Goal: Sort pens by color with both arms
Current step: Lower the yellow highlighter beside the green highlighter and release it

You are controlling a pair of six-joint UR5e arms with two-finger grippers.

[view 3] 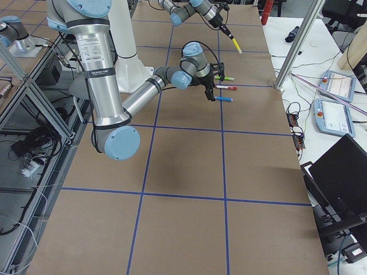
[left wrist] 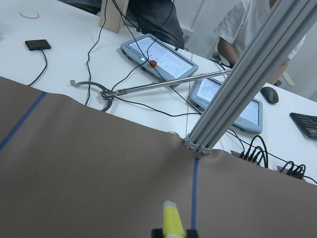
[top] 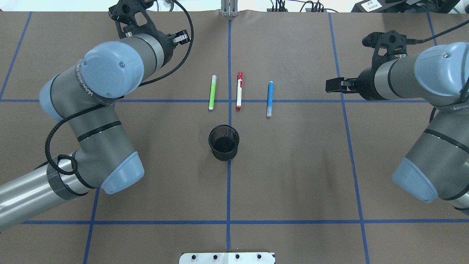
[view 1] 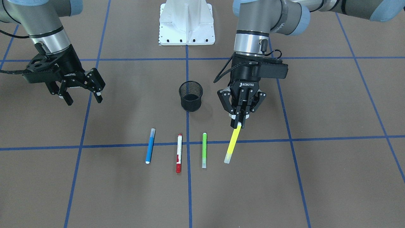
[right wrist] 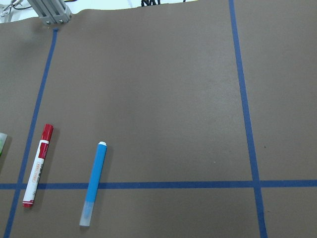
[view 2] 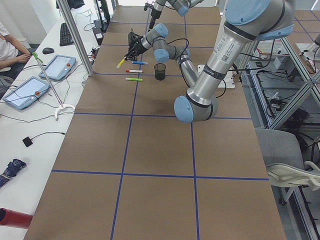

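Note:
Three pens lie side by side on the brown table: a blue pen [view 1: 150, 145], a white pen with red ends [view 1: 179, 153] and a light green pen [view 1: 204, 150]. My left gripper [view 1: 239, 122] is shut on one end of the yellow pen [view 1: 232, 144], which slants down and away from the robot, beside the green one. The left wrist view shows the yellow pen's tip [left wrist: 173, 220] sticking out ahead. My right gripper [view 1: 84, 96] is open and holds nothing, off to the side of the blue pen [right wrist: 94, 183].
A black mesh cup [view 1: 190, 96] stands upright behind the row of pens, near the centre line. The white pedestal base [view 1: 186, 23] is at the robot's side. Beyond the far table edge stand a metal post [left wrist: 237, 84], tablets and cables.

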